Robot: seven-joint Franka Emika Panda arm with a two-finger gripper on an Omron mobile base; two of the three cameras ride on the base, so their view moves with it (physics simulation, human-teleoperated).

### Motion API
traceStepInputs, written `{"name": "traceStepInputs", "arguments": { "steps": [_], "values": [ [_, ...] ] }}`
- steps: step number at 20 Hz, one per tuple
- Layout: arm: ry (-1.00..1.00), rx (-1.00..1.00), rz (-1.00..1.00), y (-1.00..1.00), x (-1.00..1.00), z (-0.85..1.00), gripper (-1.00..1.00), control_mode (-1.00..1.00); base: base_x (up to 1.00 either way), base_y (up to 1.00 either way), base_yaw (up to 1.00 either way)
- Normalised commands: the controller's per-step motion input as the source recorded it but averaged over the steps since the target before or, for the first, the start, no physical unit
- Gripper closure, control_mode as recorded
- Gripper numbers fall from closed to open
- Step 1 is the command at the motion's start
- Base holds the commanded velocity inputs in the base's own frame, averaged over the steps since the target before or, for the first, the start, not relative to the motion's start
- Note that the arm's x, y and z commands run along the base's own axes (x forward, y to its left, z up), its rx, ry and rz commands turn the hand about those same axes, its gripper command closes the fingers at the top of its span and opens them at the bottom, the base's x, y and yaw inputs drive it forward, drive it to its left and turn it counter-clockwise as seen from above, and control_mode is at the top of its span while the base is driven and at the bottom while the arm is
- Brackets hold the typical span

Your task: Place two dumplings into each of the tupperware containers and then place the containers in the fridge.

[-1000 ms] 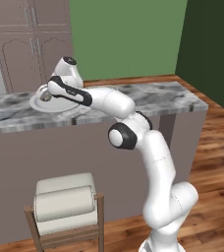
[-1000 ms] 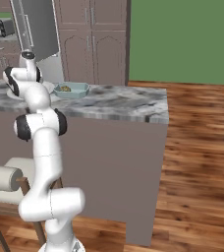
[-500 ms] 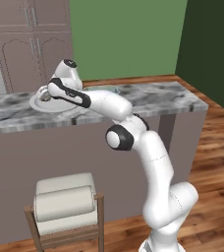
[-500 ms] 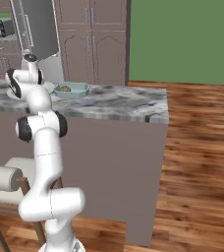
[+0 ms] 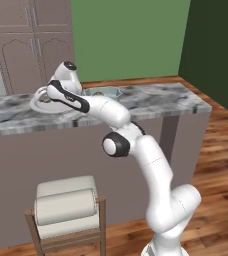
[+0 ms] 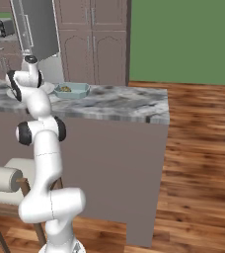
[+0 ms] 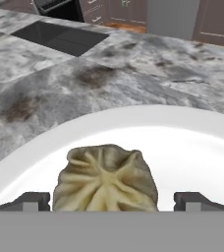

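Pincer (image 7: 112,201) stood spread wide over the white plate (image 7: 192,142), one finger tip (image 7: 33,201) on either side of a pleated tan dumpling (image 7: 105,179), with nothing gripped as far as I could see. That dumpling sat squarely between the tips, near the plate's far rim, and I could not tell whether the tips touched it. Bare plate stretched beyond the dumpling, then grey marbled bench (image 7: 133,64), and well beyond the pincer a dark flat rectangle (image 7: 60,37) lay sunk in the bench top.

From the left base view I saw the hand (image 5: 61,87) low over the plate (image 5: 38,104) on the bench (image 5: 151,100). Just beside the pincer, toward the bench's free end, sat one teal tupperware container (image 5: 102,92) with tan lumps inside. From the right base view that container (image 6: 72,90) had open bench past it all the way to the square end edge (image 6: 161,111). Behind the pincer rose the grey fridge (image 6: 35,29).
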Motion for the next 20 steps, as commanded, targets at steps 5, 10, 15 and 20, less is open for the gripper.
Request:
{"name": "traceStepInputs", "arguments": {
  "steps": [5,10,15,20],
  "values": [
    [0.08,0.0,0.0,0.04,0.01,0.0,1.0,-1.0,0.0,0.0,0.0],
    [0.05,0.0,-0.02,-0.33,-0.18,0.0,1.0,-1.0,0.0,0.0,0.0],
    [0.01,0.0,-0.03,-0.57,-0.49,0.02,1.0,-1.0,0.0,0.0,0.0],
    [0.01,0.0,-0.07,-0.55,-0.72,0.0,1.0,-1.0,0.0,0.0,0.0]
  ]
}}
